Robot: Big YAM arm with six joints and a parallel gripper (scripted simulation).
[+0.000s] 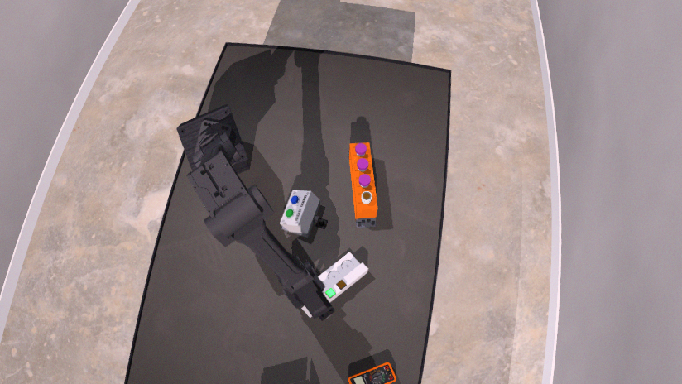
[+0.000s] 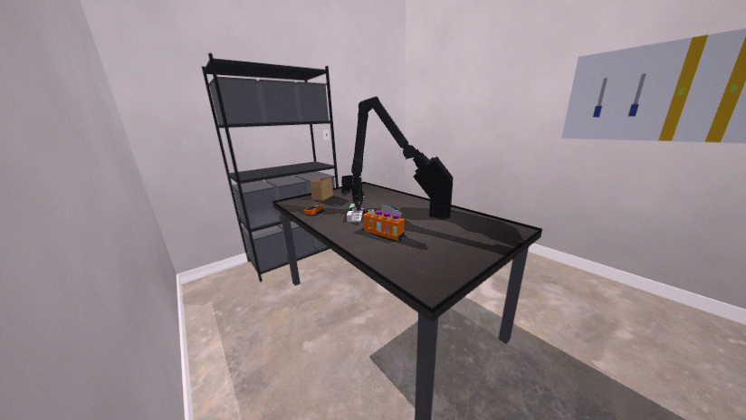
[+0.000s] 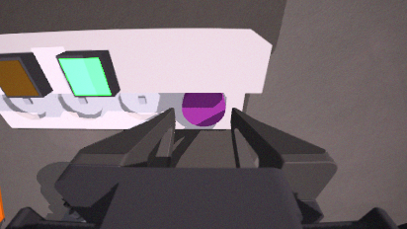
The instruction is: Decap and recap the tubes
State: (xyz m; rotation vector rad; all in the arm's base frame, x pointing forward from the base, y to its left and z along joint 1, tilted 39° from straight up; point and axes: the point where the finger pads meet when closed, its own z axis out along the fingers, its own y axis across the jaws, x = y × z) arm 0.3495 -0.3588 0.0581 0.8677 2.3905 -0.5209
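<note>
1. The gripper (image 2: 358,205) (image 3: 203,114) is about half open, its fingers apart and holding nothing.
2. The loose purple cap (image 3: 203,109) lies in nest 4 of the white cap tray (image 1: 357,272) (image 2: 353,217) (image 3: 188,59), just beyond the fingertips and in line with the gap between them in the wrist view. Its underside is hidden.
3. The green lamp (image 1: 330,292) (image 3: 86,76) is lit; the amber lamp (image 1: 341,284) (image 3: 15,76) is dark.
4. On the orange decapping station (image 1: 366,210) (image 2: 383,232) (image 3: 1,206), tube 4 (image 1: 366,196) (image 2: 370,212) stands uncapped; tubes 1, 2 and 3 wear purple caps — how tight, I cannot tell.
5. The key housing (image 1: 309,214) sits between the arm and the station, with the blue CYCLE key (image 1: 294,199) and green READY key (image 1: 290,213) on its face.
6. An orange-edged multimeter (image 1: 372,374) (image 2: 312,209) lies well apart from the station, near a brown box (image 2: 321,188).
</note>
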